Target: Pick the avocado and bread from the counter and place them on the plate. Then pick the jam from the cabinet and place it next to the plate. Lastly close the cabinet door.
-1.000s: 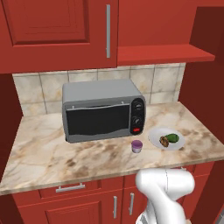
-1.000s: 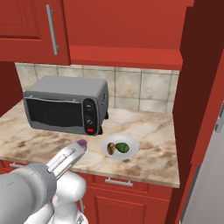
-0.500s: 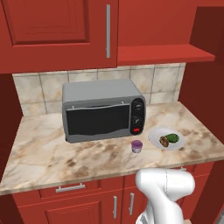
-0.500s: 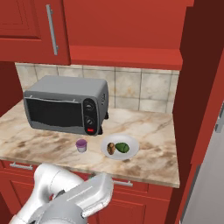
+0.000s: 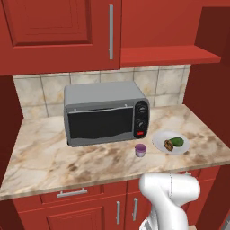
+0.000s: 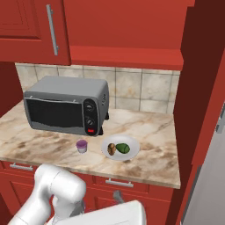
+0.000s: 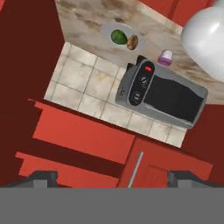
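Observation:
The pale plate [image 5: 159, 140] [image 6: 132, 143] [image 7: 106, 29] lies on the marble counter [image 5: 54, 152] right of the toaster oven. On it sit the dark green avocado [image 5: 177, 141] [image 6: 122, 148] [image 7: 117, 36] and the brown bread [image 5: 168, 145] [image 6: 112, 149] [image 7: 132, 41]. The purple jam [image 5: 141, 150] [image 6: 81, 146] [image 7: 165, 57] stands on the counter just left of the plate. Above, the red cabinet [image 5: 58, 31] [image 6: 123, 26] has its left door closed, and its shelf [image 5: 170, 56] [image 7: 83, 131] is exposed on the right. My gripper [image 7: 112, 178] is open and holds nothing, well back from the counter, and its view is rolled upside down.
A grey toaster oven [image 5: 105, 119] [image 6: 66, 105] [image 7: 162, 92] stands against the tiled wall. A tall red panel [image 6: 204, 88] rises at the counter's right end. My white arm [image 5: 168, 193] [image 6: 57, 189] is folded low in front of the red drawers.
My arm has moved clear of the jam in the right base view and folded down below the counter's edge. The jam, plate, avocado and bread have not moved.

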